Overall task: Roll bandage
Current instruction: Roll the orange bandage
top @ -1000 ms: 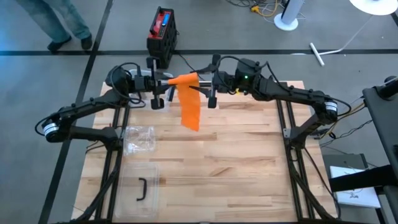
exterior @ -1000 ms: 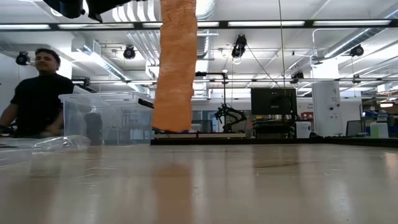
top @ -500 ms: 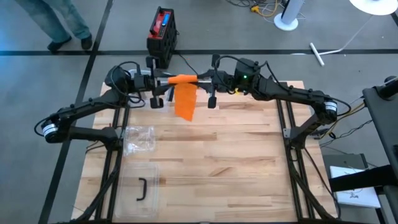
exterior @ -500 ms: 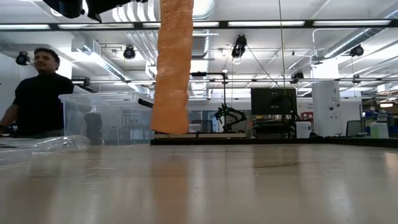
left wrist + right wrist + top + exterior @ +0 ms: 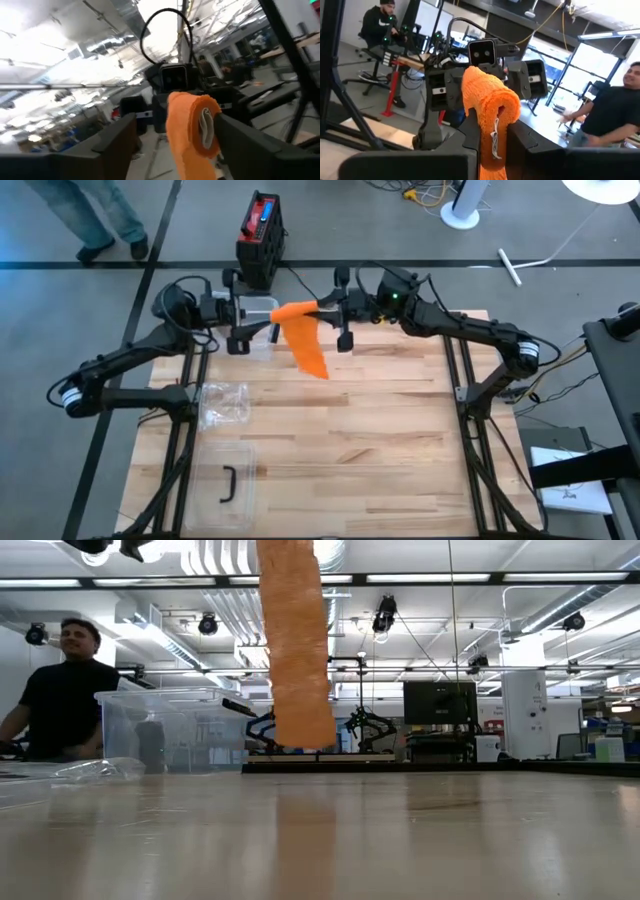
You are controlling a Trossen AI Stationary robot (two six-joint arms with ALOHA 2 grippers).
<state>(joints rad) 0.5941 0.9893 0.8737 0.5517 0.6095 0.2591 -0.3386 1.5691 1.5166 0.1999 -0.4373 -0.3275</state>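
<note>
High view: right gripper [image 5: 322, 308] clamps orange bandage [image 5: 303, 338] (left gripper [image 5: 258, 313] spread).

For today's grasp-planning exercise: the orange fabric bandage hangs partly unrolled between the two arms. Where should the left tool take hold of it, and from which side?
Probably the rolled end of the orange fabric bandage, approached level from the left arm's side. The roll lies horizontally, its open end facing the left tool, whose fingers stand open. The right tool is shut on the opposite end, and the loose tail hangs below, too slack to grip.
</note>
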